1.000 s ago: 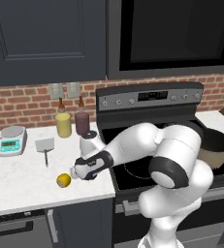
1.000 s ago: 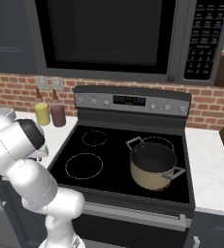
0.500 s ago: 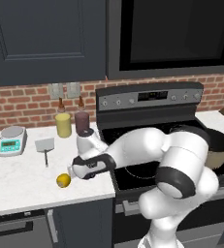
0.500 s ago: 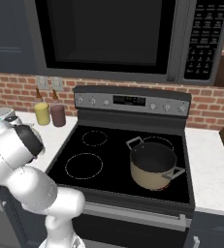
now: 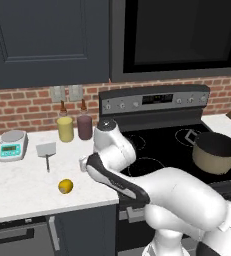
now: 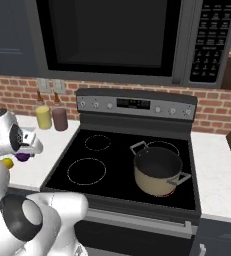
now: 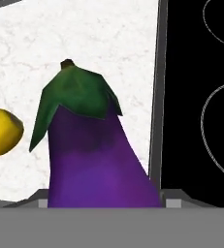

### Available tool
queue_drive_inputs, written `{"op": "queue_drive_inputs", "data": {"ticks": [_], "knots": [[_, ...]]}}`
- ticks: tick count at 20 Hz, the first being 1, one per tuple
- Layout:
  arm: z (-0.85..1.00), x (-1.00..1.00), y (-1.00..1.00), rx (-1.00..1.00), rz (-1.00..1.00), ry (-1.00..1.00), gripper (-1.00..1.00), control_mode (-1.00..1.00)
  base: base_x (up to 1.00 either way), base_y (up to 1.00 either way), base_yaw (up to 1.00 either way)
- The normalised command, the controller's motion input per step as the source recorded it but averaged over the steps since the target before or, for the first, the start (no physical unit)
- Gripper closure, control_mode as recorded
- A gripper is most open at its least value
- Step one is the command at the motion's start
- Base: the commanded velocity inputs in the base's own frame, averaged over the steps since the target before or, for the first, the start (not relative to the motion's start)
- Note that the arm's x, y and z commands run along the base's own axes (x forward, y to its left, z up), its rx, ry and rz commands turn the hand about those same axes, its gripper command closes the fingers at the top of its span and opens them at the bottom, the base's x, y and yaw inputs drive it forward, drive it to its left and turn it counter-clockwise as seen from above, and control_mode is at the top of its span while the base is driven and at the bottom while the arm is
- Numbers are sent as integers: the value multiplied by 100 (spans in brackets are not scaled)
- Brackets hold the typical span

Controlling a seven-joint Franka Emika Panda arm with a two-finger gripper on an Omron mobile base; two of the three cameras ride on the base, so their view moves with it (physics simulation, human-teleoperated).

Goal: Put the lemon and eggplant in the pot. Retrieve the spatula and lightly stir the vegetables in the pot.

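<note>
Gripper (image 7: 106, 197) low over the white counter (image 7: 84, 38), close to the stove's edge. Jaws partly closed and clamped on the eggplant (image 7: 101, 160). One grey fingertip (image 7: 174, 197) sits tight against each flank of the purple body, no gap visible on either side. Eggplant points straight out from the gripper, green cap and stem at the far end. Cannot tell whether it rests on the counter or hangs just clear of it. From the right base camera the eggplant (image 6: 22, 157) shows as a small purple lump right under the hand. Lemon (image 7: 2, 131) lies on the counter to the gripper's left in the hand camera, just beside the eggplant's cap but apart from it, untouched. From the left base camera the lemon (image 5: 65, 186) sits near the counter's front edge, a little off from the hand. Black cooktop (image 7: 196, 97) starts just to the gripper's other side, its metal rim running alongside the eggplant. Pot (image 5: 212, 162) stands well away from the gripper, across the cooktop on the far burners, nothing visible inside. Spatula (image 5: 46, 149) lies flat on the counter beyond the lemon, further from the gripper, blade toward the brick wall. Yellow jar (image 5: 65, 129) and maroon jar (image 5: 84, 127) stand side by side against the wall, behind the hand. Small scale (image 5: 13, 144) sits past the spatula, further off.
</note>
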Motion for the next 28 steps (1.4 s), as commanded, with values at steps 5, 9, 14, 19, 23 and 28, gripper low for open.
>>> {"op": "queue_drive_inputs", "data": {"ticks": [5, 9, 14, 19, 23, 28], "knots": [[100, -21, -82, 15, -30, 0, 100, -100, 0, 0, 0], [100, -3, -99, 9, -35, 0, 100, -100, 0, 0, 0], [70, 0, -100, 1, -38, 0, 100, -100, 0, 0, 0], [18, 0, -100, 0, -37, 0, 100, -100, 0, 0, 0], [0, 0, -100, -2, -34, 1, 100, -100, 0, 0, 0], [-9, 3, -100, -2, -30, 1, 100, -100, 0, 0, 0]]}}
